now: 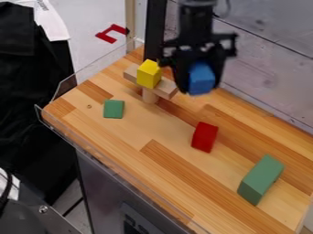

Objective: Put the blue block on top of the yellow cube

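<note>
Black arm (196,20): I'm hanging it down from the view's top edge.
Gripper (199,82): I'm pointing it downward, right of the view's middle.
Fingers (181,73): I'm clamping them in a grip, partly apart.

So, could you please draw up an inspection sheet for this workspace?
Surface: wooden table, clear guard along its edge.
Job's things: blue block held above the table; yellow cube on a plank over a post.
Clutter: red block, small green block, long green block.
Hand: closed on the blue block, which is not on the cube; hand beneath the arm.
Cables: dark cable, lower left, off the table.
Surroundings: grey wall, black cloth.
</note>
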`<state>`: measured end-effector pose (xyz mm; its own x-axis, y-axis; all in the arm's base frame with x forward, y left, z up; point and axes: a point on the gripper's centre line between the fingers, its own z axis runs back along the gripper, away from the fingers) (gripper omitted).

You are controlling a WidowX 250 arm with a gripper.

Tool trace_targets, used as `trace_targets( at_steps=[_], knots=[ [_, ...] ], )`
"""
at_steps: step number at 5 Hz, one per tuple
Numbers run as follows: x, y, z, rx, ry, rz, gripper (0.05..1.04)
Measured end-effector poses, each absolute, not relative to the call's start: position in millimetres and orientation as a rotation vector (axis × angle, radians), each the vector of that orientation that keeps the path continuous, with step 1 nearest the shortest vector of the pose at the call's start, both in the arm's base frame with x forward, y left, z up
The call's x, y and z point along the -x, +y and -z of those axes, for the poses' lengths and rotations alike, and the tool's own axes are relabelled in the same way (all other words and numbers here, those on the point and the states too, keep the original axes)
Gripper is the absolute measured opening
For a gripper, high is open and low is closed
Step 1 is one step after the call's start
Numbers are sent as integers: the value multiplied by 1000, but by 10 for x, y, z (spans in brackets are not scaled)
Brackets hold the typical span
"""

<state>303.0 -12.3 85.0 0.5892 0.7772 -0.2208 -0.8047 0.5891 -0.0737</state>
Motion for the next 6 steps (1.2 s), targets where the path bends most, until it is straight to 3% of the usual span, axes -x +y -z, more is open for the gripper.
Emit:
trace_targets(
  at_steps=[2, 4, 6],
  knots=[
    [-2996, 118, -854, 230, 190, -1044, 603],
    [-3044, 194, -898, 199, 147, -1107, 603],
    [-2998, 275, -810, 176, 78, -1383, 603]
  ],
)
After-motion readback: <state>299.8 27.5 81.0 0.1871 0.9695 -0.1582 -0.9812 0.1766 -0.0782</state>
